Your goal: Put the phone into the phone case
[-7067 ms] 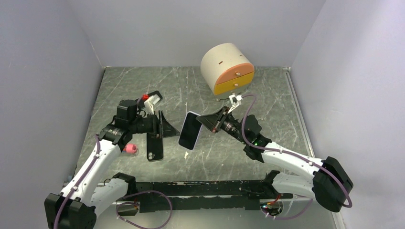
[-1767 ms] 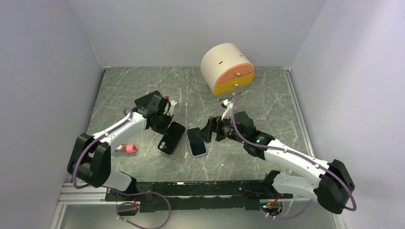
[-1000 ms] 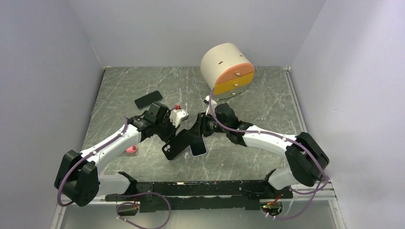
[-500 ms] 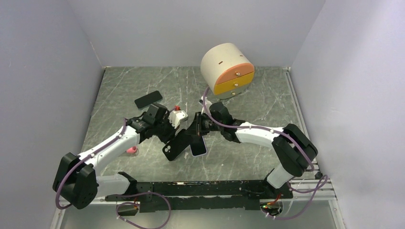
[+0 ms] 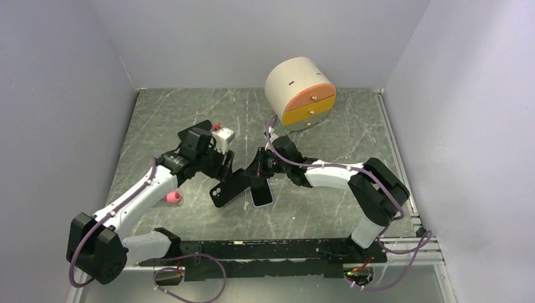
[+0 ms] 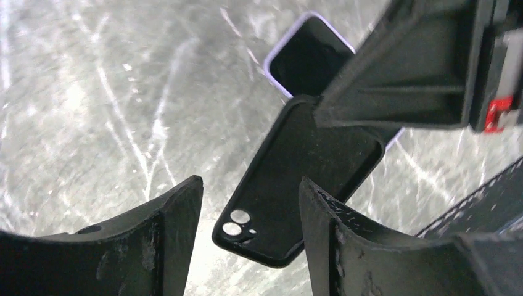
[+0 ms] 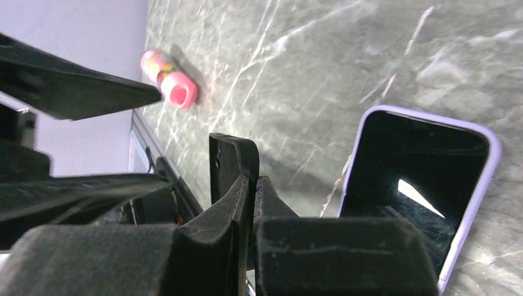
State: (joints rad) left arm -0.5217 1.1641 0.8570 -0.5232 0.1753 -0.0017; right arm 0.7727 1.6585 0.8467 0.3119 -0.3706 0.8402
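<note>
The black phone case shows its inside and camera holes and slants across the middle of the table. Its far end overlaps the phone, which lies screen up with a lilac rim. My right gripper is shut on the thin edge of the case. My left gripper is open just above the case's camera end, and its fingers touch nothing.
A round cream drawer unit with orange and yellow fronts stands at the back. A small pink object lies left of the case, near the left arm. Grey walls close in the marble table on three sides.
My left gripper has opened, let go of the case and drawn back up and left. My right gripper has closed on the case's edge.
</note>
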